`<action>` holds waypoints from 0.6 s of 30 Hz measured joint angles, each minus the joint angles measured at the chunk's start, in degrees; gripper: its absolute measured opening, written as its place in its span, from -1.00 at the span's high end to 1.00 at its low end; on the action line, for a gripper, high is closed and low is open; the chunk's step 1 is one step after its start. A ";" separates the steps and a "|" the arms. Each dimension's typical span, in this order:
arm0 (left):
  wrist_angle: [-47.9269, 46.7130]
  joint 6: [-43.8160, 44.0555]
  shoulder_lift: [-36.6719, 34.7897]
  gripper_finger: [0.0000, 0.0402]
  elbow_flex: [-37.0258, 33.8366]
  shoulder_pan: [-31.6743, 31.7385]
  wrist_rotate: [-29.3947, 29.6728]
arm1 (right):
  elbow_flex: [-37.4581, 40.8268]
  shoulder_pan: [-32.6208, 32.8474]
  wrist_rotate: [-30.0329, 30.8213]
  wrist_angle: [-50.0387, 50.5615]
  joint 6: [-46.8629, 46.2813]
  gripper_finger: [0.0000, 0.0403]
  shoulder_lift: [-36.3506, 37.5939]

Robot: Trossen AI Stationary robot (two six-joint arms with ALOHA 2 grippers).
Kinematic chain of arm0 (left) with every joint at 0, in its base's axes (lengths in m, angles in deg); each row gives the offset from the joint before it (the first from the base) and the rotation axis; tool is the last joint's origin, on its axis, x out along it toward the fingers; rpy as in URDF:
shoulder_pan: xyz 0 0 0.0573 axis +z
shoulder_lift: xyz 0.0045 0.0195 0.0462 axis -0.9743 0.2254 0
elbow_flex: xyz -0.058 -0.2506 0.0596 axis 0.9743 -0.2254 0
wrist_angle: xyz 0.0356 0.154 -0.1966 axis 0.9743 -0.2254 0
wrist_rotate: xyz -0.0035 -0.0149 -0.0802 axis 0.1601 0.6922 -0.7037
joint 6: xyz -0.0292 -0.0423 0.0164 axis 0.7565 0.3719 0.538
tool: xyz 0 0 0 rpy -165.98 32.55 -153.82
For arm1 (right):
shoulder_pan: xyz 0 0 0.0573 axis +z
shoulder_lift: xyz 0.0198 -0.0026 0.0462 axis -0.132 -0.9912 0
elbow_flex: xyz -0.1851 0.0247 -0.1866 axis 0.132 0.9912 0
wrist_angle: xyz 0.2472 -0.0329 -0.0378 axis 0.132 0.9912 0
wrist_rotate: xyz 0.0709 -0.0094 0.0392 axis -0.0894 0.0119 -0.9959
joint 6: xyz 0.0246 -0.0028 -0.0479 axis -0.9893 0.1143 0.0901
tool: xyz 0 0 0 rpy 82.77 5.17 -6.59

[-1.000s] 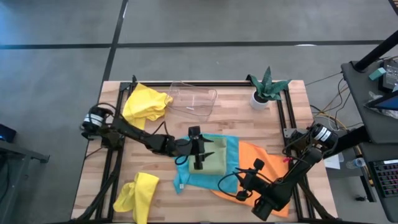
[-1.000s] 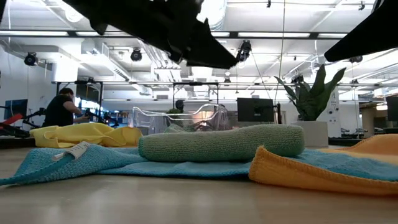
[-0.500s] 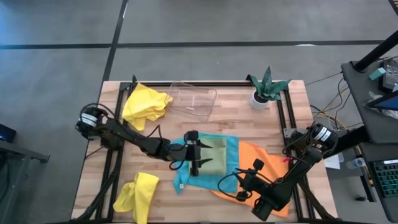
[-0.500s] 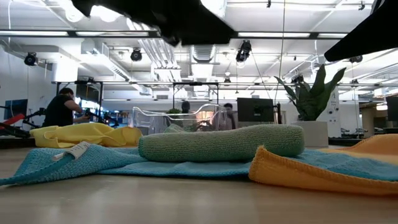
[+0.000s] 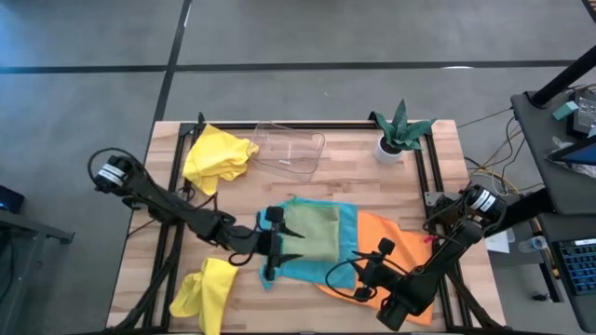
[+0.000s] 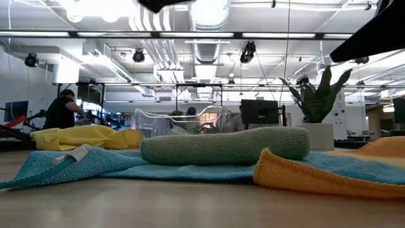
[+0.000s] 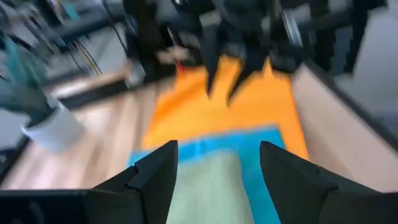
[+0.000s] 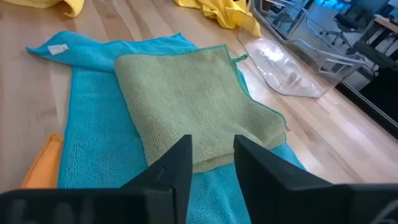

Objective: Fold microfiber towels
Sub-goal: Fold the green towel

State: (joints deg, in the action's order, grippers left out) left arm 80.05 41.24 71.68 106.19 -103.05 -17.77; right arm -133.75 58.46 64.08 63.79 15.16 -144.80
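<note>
A sage green towel (image 5: 314, 232), folded, lies on a spread turquoise towel (image 5: 345, 223). An orange towel (image 5: 396, 244) lies at the turquoise towel's right. One yellow towel (image 5: 219, 154) is bunched at the far left, and another (image 5: 205, 288) lies at the near left. My left gripper (image 5: 278, 245) hangs open above the turquoise towel's left edge, with nothing between its fingers (image 7: 155, 171). My right gripper (image 5: 365, 267) stands open over the orange towel, pointing at the green towel (image 8: 199, 106).
A clear plastic tray (image 5: 289, 149) sits at the far middle of the table. A potted plant (image 5: 399, 132) stands at the far right. Black frame rails (image 5: 424, 172) run along both table sides. People show in the room beyond the table, in the low view.
My left gripper has drawn back from over the green towel toward the table's left and near edge, and it has risen out of the low view. The green towel lies as before, folded on the turquoise one.
</note>
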 joint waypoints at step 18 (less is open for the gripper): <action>-14.53 10.34 5.55 -0.05 -3.56 -6.24 0.01 | -0.30 -1.99 -8.03 -16.92 23.36 0.09 -0.85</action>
State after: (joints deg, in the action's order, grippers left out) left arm 65.52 51.58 77.23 102.64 -109.29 -17.75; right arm -134.05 56.46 56.05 46.87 38.53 -145.65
